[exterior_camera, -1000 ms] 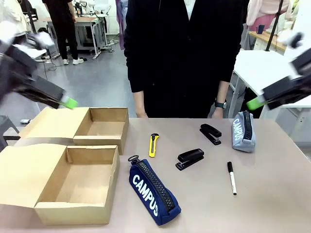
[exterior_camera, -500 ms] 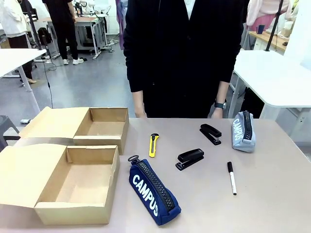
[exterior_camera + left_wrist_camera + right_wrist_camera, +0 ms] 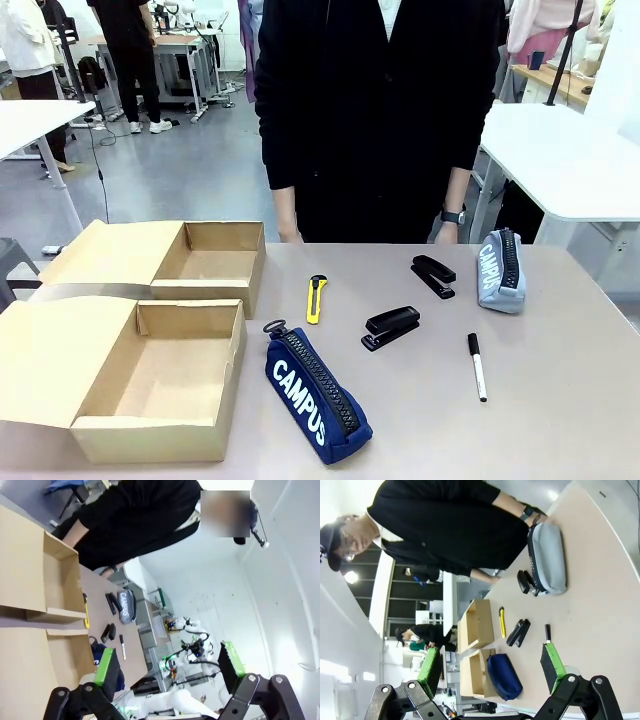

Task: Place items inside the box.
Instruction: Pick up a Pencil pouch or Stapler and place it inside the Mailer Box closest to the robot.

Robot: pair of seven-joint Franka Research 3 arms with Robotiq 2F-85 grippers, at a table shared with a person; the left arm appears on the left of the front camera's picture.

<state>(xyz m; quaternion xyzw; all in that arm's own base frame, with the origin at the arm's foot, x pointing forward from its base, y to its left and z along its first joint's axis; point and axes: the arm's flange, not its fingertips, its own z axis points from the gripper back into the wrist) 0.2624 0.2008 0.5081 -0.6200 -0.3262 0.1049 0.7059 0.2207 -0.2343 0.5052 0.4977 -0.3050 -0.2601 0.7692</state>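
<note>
Left gripper (image 3: 167, 660) and right gripper (image 3: 491, 660) are hanging wide open, empty, well above the table.

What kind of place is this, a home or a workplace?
Probably a lab or workshop: plain white work tables, a bare grey floor, and a far workbench loaded with equipment.

A grey case (image 3: 501, 270) marked "CAMPUS" lies zip up near the far right corner of the table (image 3: 560, 420). A person (image 3: 380, 110) in black stands at the far edge, a watch (image 3: 453, 216) on one wrist. White tables (image 3: 560, 160) stand behind on both sides
</note>
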